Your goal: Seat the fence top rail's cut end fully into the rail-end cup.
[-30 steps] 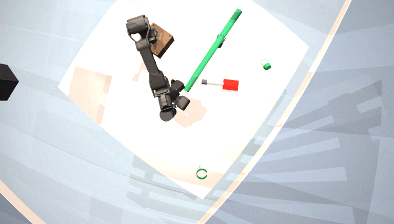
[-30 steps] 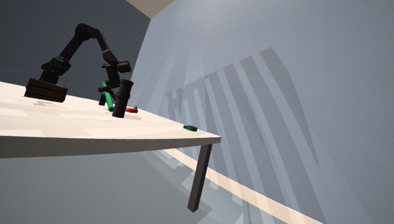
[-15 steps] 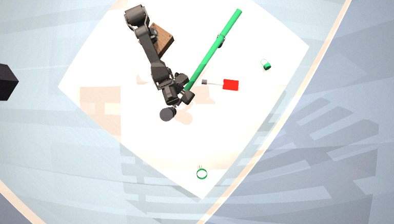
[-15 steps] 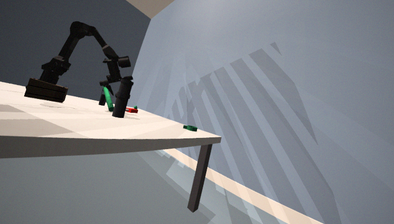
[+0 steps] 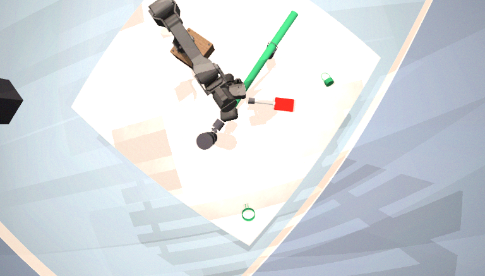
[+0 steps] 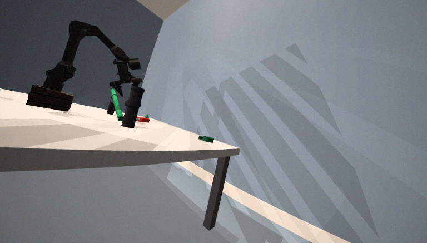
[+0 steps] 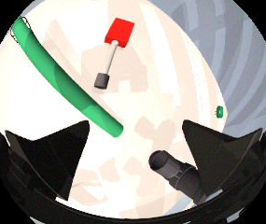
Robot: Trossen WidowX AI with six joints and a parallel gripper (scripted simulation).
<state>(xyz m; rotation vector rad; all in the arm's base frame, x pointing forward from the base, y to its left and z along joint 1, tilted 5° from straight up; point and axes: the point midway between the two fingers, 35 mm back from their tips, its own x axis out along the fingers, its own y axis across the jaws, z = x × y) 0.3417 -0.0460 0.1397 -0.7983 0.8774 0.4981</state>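
Table (image 5: 200,172) (image 6: 94,136) (image 7: 137,105): carries the work.

Arm (image 5: 185,44) (image 6: 72,45): reaches over the rail's near end.

Rail (image 5: 266,57) (image 6: 115,103) (image 7: 64,86): threaded through the wire loop (image 5: 275,49) at the smaller post (image 5: 271,55) (image 6: 110,107), so that part is done. It slopes down toward the near end, which the wrist view shows apart from the cup. Seating is not achieved.

Big post (image 5: 204,141) (image 6: 129,115) (image 7: 189,184): upright, just beyond the rail's cut end. A collar (image 6: 133,102), judged to be the band, shows partway down rather than up near the cap; raising it appears to be outstanding.

Pincer (image 5: 232,102) (image 6: 125,94) (image 7: 136,125): spread about fully, nothing between the tips. No contact with rail or cup is visible, though the top view hides the rail's end beneath it. Release on a finished joint remains outstanding.

Cup (image 5: 218,124) (image 7: 165,165): beside the big post, its mouth unfilled. Judged remaining: lift the band, align rail and cup, seat fully, withdraw.
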